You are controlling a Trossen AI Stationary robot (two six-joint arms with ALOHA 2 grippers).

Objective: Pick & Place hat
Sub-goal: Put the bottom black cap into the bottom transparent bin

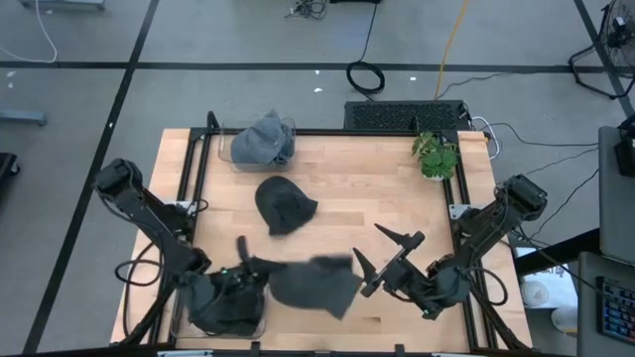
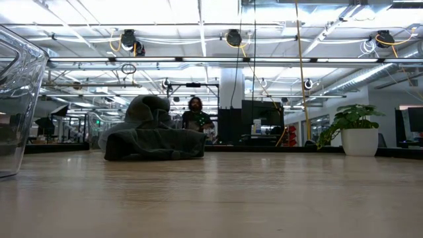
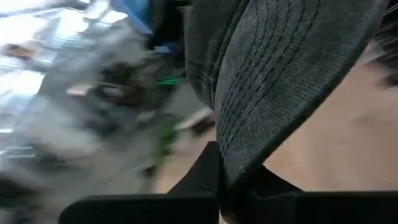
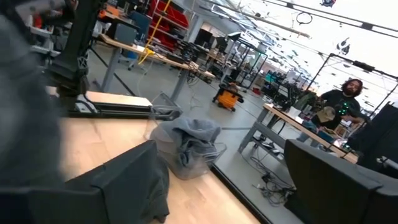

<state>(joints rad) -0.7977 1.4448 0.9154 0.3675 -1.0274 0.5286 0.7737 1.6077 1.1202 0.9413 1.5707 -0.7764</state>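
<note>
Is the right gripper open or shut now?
Open. In the high view the right gripper has its two fingers spread wide apart, with nothing between them.

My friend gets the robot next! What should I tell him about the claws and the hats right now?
Left claw: raised at the table's near left, by the clear near-left bin, shut on the held hat, pinching its edge.
Right claw: open and empty, waiting at the near right.
Other hats: a dark hat lies mid-table; a grey hat sits in the clear far-left bin.
Done: one hat binned at the far left, one hat gripped.
Left: place the held hat, then probably fetch the dark one mid-table. Which bin it should go to cannot be told from here.
</note>
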